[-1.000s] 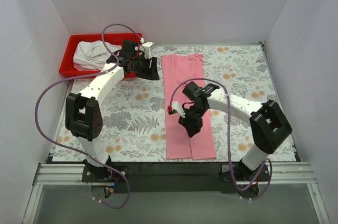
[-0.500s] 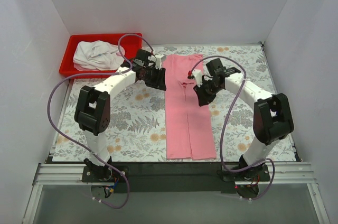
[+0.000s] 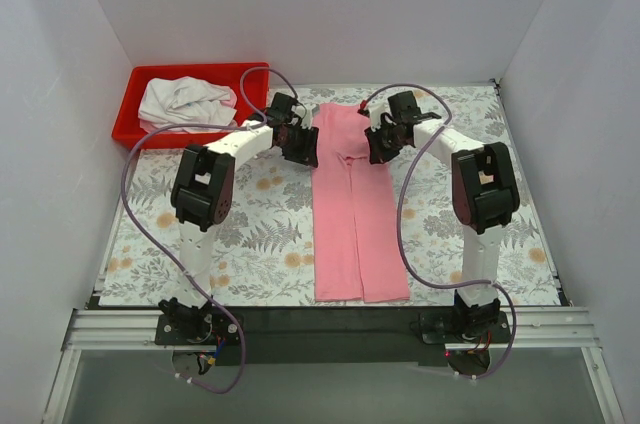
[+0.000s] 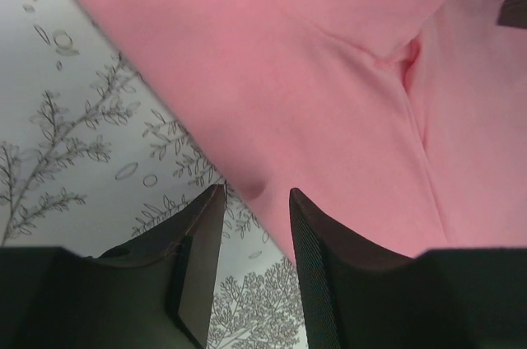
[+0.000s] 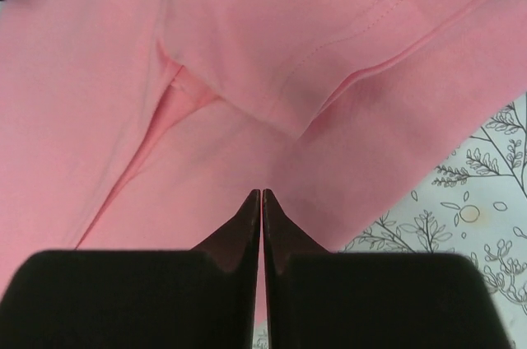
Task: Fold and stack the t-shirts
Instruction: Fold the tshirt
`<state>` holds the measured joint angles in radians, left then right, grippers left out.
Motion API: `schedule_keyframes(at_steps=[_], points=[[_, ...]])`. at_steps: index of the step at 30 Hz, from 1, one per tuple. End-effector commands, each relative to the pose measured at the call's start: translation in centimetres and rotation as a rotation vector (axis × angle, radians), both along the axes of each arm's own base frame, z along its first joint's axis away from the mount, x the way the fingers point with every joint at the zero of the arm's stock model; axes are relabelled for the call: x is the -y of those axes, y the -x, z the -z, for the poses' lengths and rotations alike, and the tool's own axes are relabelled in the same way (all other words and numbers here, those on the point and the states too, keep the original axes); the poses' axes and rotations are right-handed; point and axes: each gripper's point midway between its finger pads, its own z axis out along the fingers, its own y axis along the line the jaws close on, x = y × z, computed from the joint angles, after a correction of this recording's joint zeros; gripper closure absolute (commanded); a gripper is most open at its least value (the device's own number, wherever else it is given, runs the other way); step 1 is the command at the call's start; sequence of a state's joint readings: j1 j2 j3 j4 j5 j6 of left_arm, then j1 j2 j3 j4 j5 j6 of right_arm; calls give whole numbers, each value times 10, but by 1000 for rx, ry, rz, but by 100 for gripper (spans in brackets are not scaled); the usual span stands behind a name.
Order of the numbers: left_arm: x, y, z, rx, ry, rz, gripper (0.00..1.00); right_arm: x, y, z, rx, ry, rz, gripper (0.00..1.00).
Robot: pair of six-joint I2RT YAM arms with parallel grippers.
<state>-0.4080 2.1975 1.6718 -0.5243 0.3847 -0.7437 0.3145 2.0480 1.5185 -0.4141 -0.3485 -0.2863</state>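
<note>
The right gripper [image 5: 262, 197], fingertips touching, is being held over the creased pink trousers [image 5: 247, 36] beside the floral tablecloth [image 5: 473, 221].

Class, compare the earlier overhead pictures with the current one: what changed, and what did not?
The right hand moved from the middle of the pink trousers to their far right edge and shut. The left hand came down at the far left edge, still open. The trousers and the white t-shirt in the bin stayed put.
</note>
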Motion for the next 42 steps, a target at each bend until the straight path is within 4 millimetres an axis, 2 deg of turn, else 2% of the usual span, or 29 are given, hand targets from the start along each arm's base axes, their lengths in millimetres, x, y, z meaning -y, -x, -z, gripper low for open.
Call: schedule_keyframes(at_steps=[1,7,8,9,14,15,17,19,20,22,23,24,25,26,27,28,29,30,31,32,33,34,35,36,37,38,40,41,42], points=[[6,-28,-22,103,19,-4,64,-4,-30,-3,78,-3,46,94],[-2,-45,4,95,-24,-42,67,6,-49,26,71,58,92,96],[-2,-52,1,107,-18,-48,67,8,-56,23,86,59,103,96],[-3,-55,3,109,-19,-51,67,9,-59,30,76,62,109,97],[-7,-78,19,122,-45,-55,68,6,-76,32,91,52,126,97],[-7,-88,10,142,-42,-62,68,7,-81,31,98,53,133,97],[-12,-96,14,136,-41,-73,68,7,-86,28,111,53,139,96],[-11,-102,3,156,-20,-61,64,7,-95,17,138,47,146,94],[-10,-104,-10,184,-10,-46,58,6,-96,11,145,28,139,92],[-3,-102,-33,215,30,-8,51,1,-100,-16,186,-15,115,86],[-2,-104,-48,243,41,6,47,-2,-100,-29,198,-35,99,83],[-1,-104,-73,287,53,28,41,-6,-96,-53,212,-70,70,78],[3,-107,-100,336,73,44,38,-9,-94,-70,235,-81,48,68],[3,-108,-120,373,80,52,36,-11,-95,-92,272,-95,32,64],[2,-104,-148,414,88,61,32,-11,-90,-124,322,-113,15,57],[3,-102,-169,445,107,72,31,-10,-84,-141,342,-113,2,46],[3,-97,-182,458,118,82,30,-7,-79,-153,373,-106,-19,43],[3,-90,-196,471,134,85,29,-5,-69,-186,436,-114,-38,41],[0,-79,-227,520,162,86,27,-3,-62,-196,461,-113,-50,39],[0,-64,-221,493,175,104,26,2,-53,-196,468,-99,-61,39],[1,-59,-231,540,207,119,22,6,-43,-219,516,-101,-60,39],[-4,-38,-272,637,236,142,19,10,-38,-225,533,-93,-56,39],[-6,-29,-281,675,255,150,19,12,-32,-231,551,-83,-63,39],[-6,-18,-262,669,266,162,18,17,-21,-238,582,-59,-84,39],[-8,-6,-273,702,275,179,18,21,-15,-240,600,-35,-107,33],[-11,15,-291,748,288,223,18,23,1,-235,580,-18,-156,25],[-10,50,-271,704,293,298,17,30,33,-232,623,50,-312,11],[-7,75,-277,716,290,333,18,30,57,-221,573,47,-381,8],[-6,97,-245,649,268,371,18,34,76,-229,629,71,-462,7]])
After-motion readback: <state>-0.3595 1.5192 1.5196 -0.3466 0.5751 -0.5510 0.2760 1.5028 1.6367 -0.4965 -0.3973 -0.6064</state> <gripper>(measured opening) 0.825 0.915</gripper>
